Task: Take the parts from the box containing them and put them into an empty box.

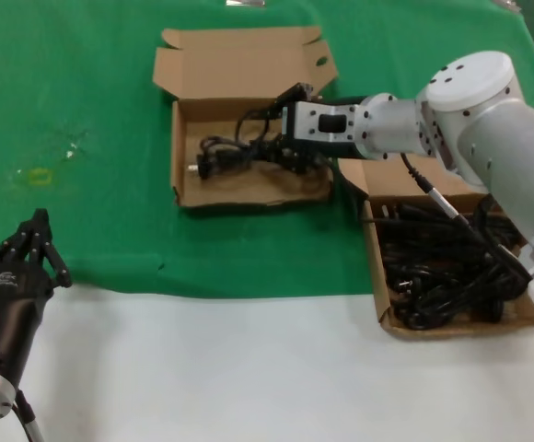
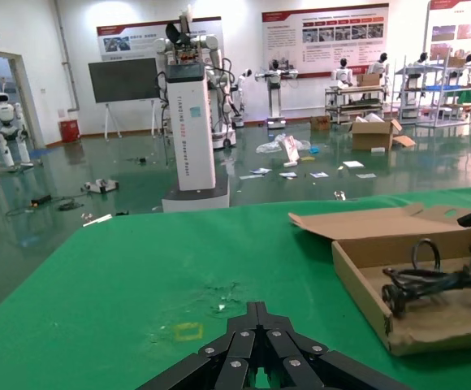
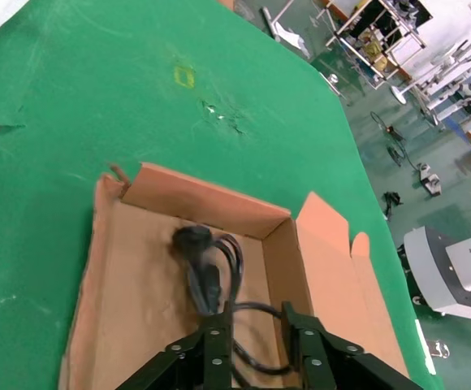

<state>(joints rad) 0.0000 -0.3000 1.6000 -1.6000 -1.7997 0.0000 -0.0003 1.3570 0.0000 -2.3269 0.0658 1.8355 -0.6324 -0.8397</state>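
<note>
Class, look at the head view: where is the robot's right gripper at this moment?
The right gripper reaches out over the right-hand part of the far carton on the green cloth, just above the black power cord lying in it.

Even bright light — soft shadows; slight blur

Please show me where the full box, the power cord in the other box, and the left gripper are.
full box [image 1: 384,276], head view, left wall.
power cord [image 1: 214,158], head view, plug end.
left gripper [image 1: 39,230], head view, at the fingertips.

matt brown cardboard box, rubbery black cords, green cloth
</note>
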